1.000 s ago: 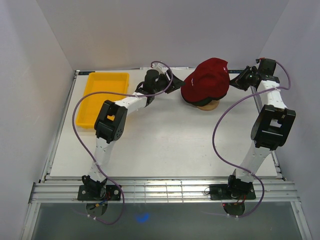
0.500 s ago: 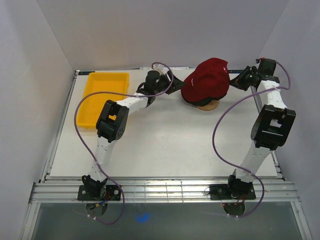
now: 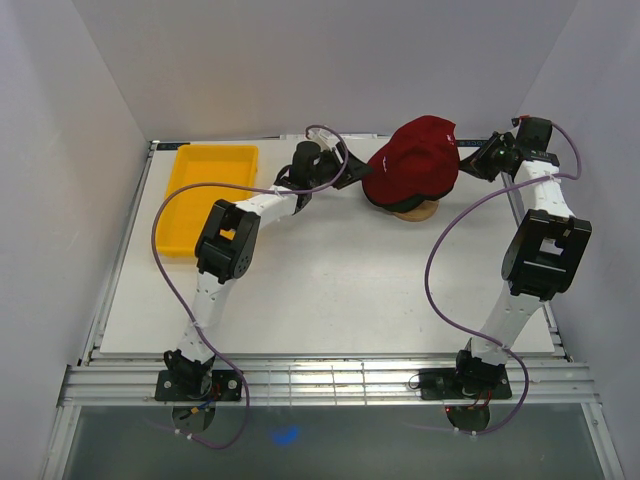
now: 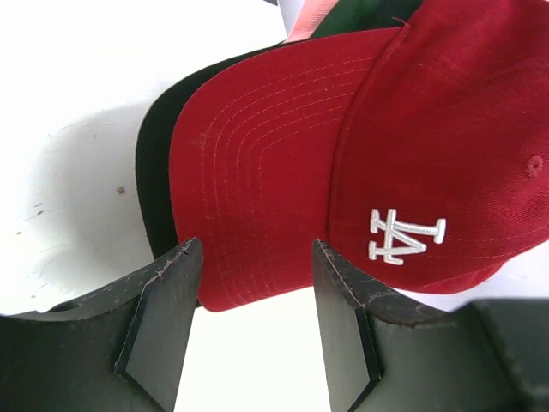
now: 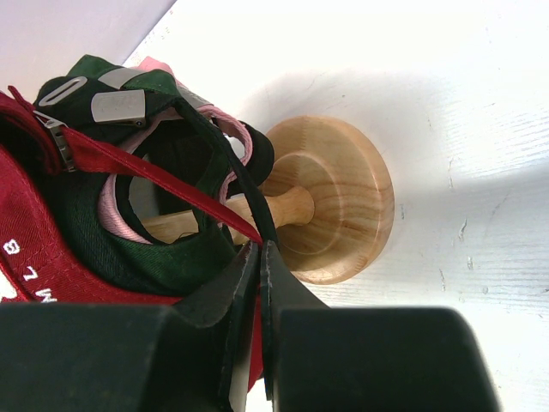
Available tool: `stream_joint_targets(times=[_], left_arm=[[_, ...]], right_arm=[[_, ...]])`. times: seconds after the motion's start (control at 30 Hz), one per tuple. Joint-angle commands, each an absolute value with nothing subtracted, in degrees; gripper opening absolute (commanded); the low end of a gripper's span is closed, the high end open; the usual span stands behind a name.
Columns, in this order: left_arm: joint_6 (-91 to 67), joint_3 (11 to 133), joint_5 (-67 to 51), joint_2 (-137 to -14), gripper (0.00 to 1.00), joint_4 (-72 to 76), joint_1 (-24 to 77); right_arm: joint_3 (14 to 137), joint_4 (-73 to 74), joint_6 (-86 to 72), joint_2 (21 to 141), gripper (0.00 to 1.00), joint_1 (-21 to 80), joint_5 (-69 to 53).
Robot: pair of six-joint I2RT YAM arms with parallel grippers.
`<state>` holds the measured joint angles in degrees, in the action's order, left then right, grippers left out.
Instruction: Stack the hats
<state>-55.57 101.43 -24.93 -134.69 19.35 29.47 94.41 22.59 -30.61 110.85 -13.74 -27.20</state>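
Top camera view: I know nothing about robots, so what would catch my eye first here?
The dark red fabric baseball cap with its white logo sits over a dark green cap and a pale pink cap on a mushroom-shaped wooden stand at the white table's far side. The left gripper stands open facing its brim; the right gripper is shut at the back straps. A bright yellow plastic tray lies in the far left corner.
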Motion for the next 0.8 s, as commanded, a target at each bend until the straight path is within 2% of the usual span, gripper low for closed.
stream_joint_targets(times=[0.0,0.77], left_arm=[[-55.81,103.80,-26.02,-134.91,0.64,20.48,29.88],[-55.02,101.95,-23.38,-135.00,0.63,18.46,29.00]], right_arm=[[95.10,24.52,-28.74,111.36,0.08,-13.97,-24.52],[96.07,25.23,-28.56,111.27,0.08,-13.97,-24.70]])
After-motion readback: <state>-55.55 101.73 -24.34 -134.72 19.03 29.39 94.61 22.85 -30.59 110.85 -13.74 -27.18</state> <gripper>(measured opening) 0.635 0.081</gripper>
